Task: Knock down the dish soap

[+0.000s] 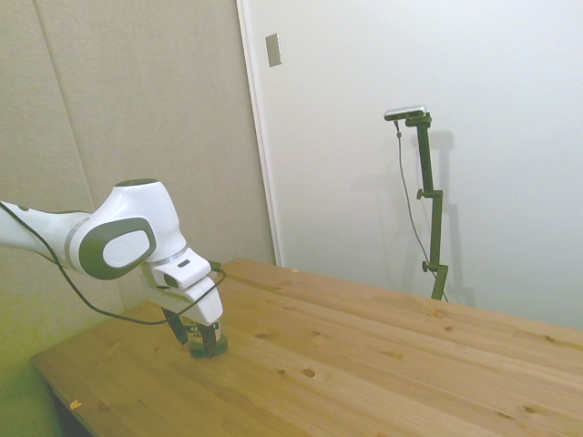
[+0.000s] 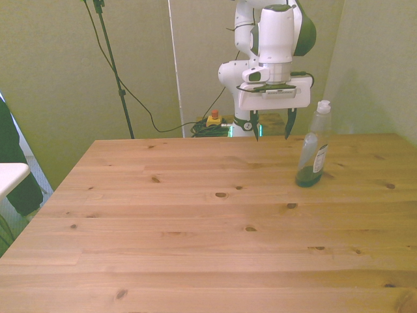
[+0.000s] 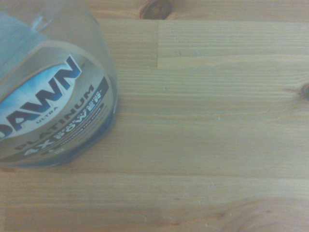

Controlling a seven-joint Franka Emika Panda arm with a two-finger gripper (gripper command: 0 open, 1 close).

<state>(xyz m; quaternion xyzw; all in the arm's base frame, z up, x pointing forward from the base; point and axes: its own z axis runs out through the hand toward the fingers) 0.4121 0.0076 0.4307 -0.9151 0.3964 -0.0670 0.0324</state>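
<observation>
The dish soap stands upright on the wooden table, toward the front view's right. It is a clear bottle with a white cap, a pale label and green liquid at the bottom. My gripper hangs open and empty, just to the front view's left of the bottle and slightly farther back, with its fingertips at about mid-bottle height. In the side view the gripper is low over the table, right beside the dish soap, whose upper part the hand hides. The wrist view shows the bottle's label from close by.
Behind the table's far edge, a yellow box with a red button sits among cables. A dark shape and a white surface lie at the front view's left edge. Bare wood stretches from the bottle to the front view's left.
</observation>
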